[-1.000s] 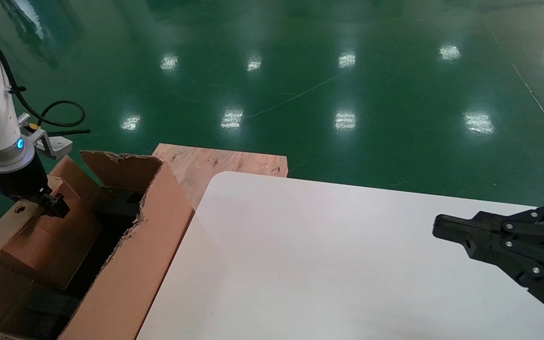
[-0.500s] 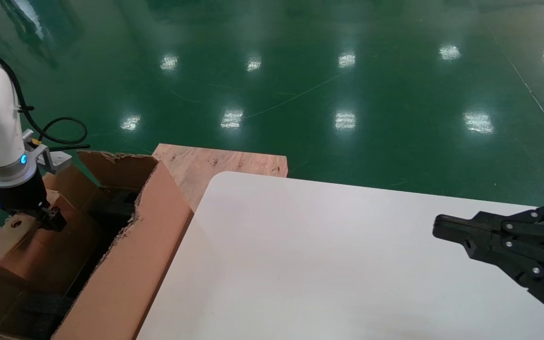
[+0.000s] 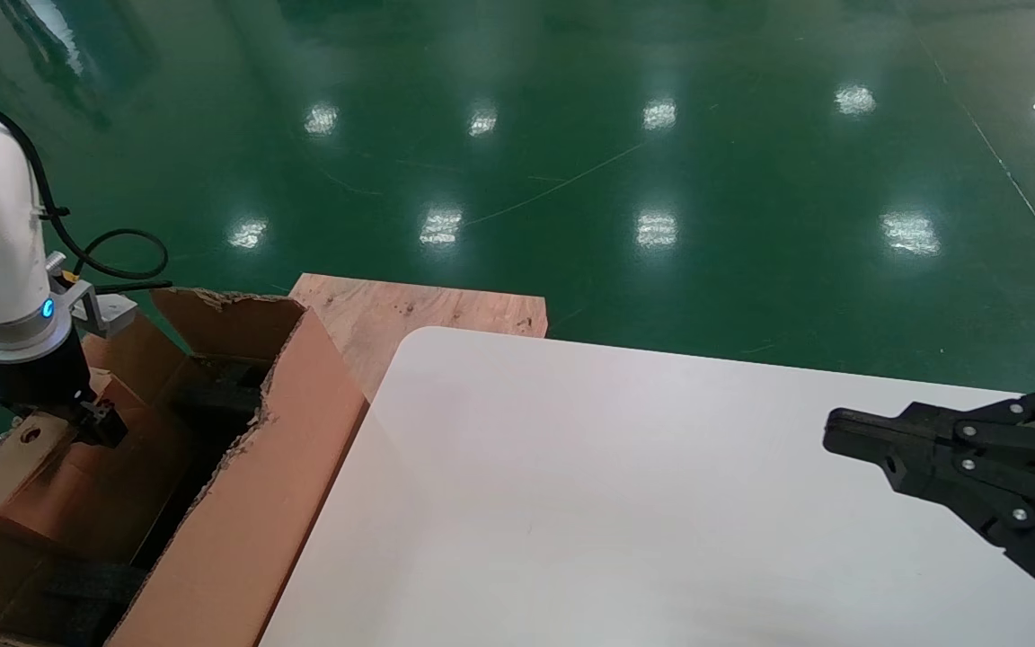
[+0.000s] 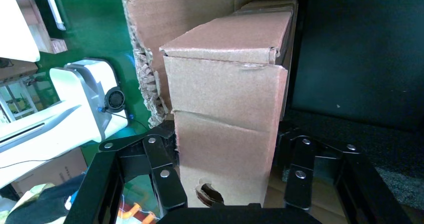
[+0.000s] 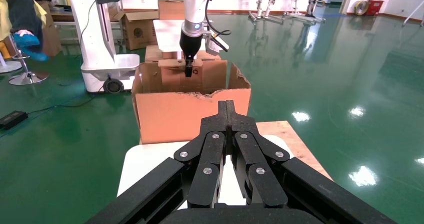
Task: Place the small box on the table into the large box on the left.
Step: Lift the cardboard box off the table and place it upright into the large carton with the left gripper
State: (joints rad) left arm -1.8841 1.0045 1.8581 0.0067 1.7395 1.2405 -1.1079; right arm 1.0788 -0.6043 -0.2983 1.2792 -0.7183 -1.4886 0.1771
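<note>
Small box (image 3: 41, 476) — clamped by left gripper (image 3: 91, 422) inside large box (image 3: 239, 503).

No readable text, labels or numbers appear anywhere.

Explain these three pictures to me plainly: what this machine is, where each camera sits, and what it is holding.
This is a two-armed robot. One picture looks down from its head; the other two come from cameras on its wrists. The left gripper grips the small box, a brown carton with a punched hole, lowered into the large box with torn edges, beside the white table. The left wrist view shows both fingers pressed against its sides. The right gripper hangs shut above the table, idle. A plywood board lies behind.
</note>
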